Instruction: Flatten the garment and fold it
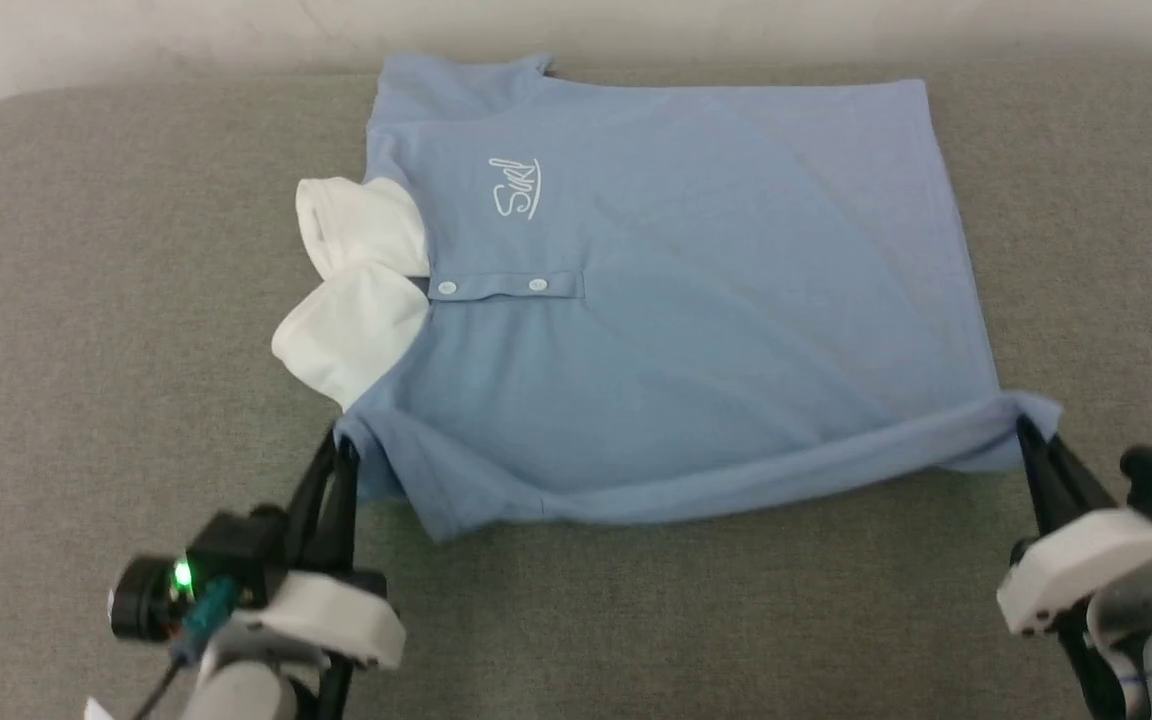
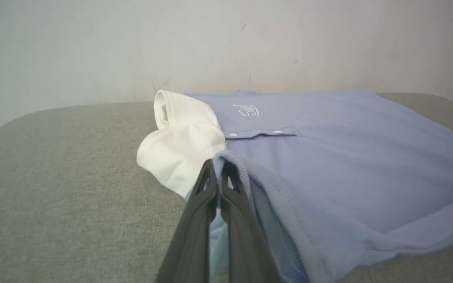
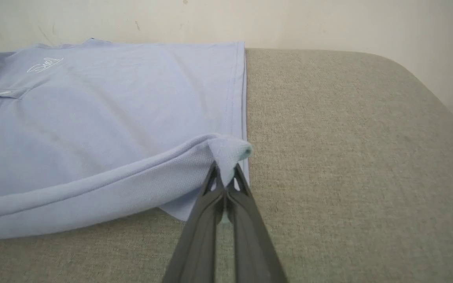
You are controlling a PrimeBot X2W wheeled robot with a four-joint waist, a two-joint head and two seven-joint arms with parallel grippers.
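Pinching the garment (image 1: pixel 696 300) (near corners): left gripper (image 1: pixel 344 447), right gripper (image 1: pixel 1026 427).

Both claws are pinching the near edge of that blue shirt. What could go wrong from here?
1. The right gripper grips only the corner tip of the shirt; it might slip free when pulled.
2. The near edge looks rolled and slack between the grippers, so a fold could trap creases.
3. The white collar sits bunched beside the left gripper and may get crumpled.
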